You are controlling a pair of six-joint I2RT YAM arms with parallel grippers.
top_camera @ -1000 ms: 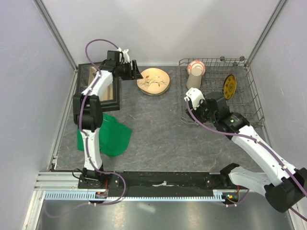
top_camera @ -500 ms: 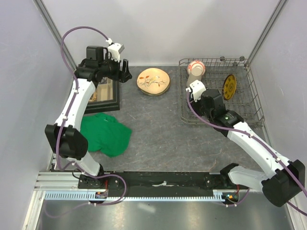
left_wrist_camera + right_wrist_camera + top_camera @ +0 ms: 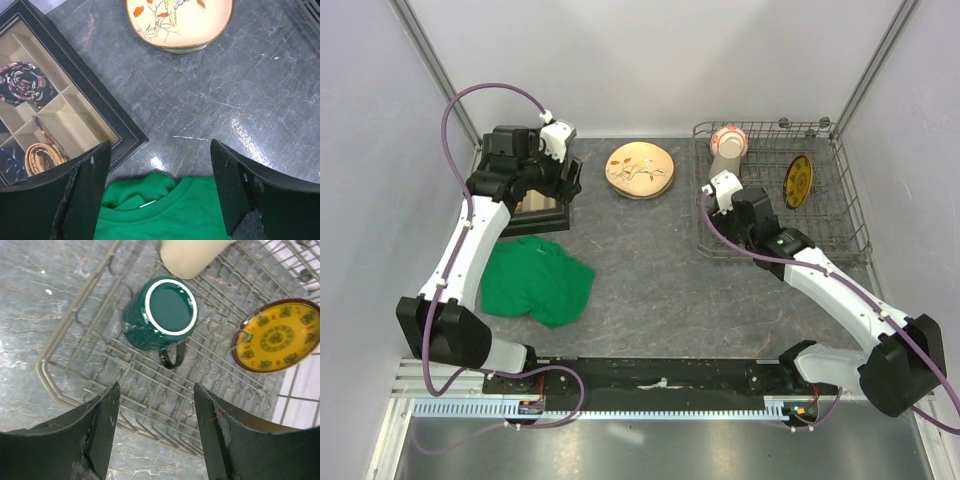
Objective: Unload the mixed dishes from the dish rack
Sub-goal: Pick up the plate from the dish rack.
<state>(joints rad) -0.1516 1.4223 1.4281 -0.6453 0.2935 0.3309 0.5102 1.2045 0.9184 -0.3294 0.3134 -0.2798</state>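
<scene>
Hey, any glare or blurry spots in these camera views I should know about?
Left wrist: bright glare patches on the table near the green cloth; its own fingers are soft-focus. Right wrist: fingers blurred in the foreground, the dark green mug sharp. Top external: even light, soft shadows, no glare.

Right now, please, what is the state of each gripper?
Left gripper: open, holding nothing.
Right gripper: open, holding nothing, close to the dark green mug.
</scene>
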